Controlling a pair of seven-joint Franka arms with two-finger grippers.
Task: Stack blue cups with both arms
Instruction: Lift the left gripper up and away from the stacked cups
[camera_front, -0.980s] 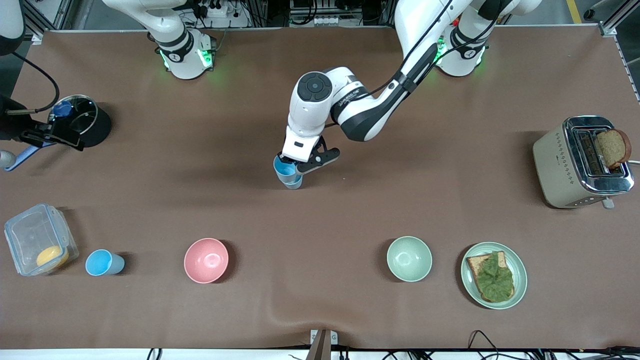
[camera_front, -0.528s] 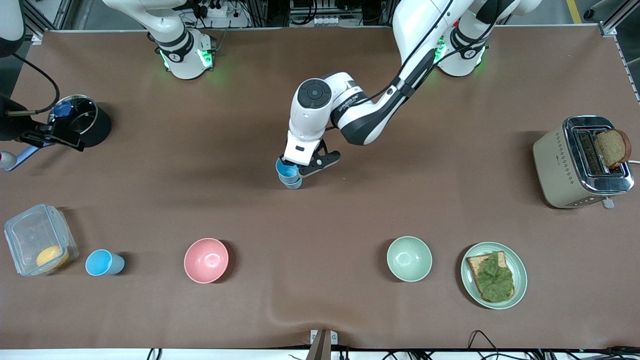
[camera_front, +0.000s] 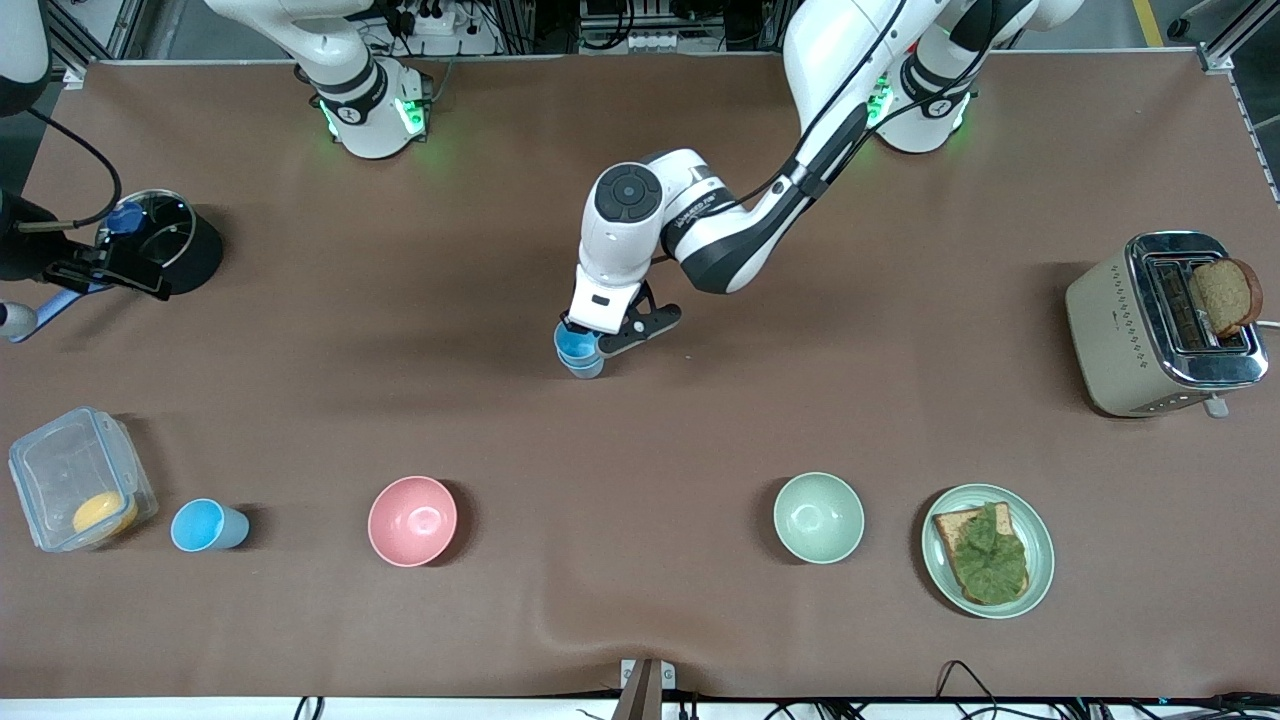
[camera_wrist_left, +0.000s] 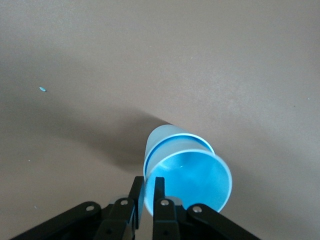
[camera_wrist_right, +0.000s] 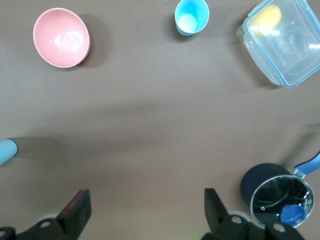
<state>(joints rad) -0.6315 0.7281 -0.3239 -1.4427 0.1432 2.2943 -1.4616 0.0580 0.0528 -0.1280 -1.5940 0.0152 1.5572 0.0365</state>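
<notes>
I have the wide brown worktop (camera_front: 700, 430) in view, and the left white jointed arm reaches from its base down to the middle of it, where its black two-finger claw (camera_front: 590, 345) is starting to open at the rim of a brighter sky-blue plastic cup (camera_wrist_left: 192, 177). That cup sits nested in a pale grey-blue tapered cup (camera_wrist_left: 162, 137) that stands on the worktop, so I judge the stacking step for this pair is at its end: the upper cup looks seated, with only a narrow band of the lower one showing under its rim. The next move, as I read it, calls for fully letting go of the rim and lifting straight up so the stack is not tipped or dragged. Against the frame from a second ago, the left arm's wrist has come down slightly and the upper cup has sunk lower and more squarely over the lower one. The right white arm waits with its claw (camera_wrist_right: 145, 210) spread wide, high over its own end of the worktop near the black saucepan with glass lid (camera_front: 165, 240). A third small sky-blue tumbler (camera_front: 205, 525) stands upright and untouched near the front camera, between the clear plastic lidded box (camera_front: 75, 480) and the round pink bowl (camera_front: 412, 520), so I expect it is the right arm's job afterwards.
</notes>
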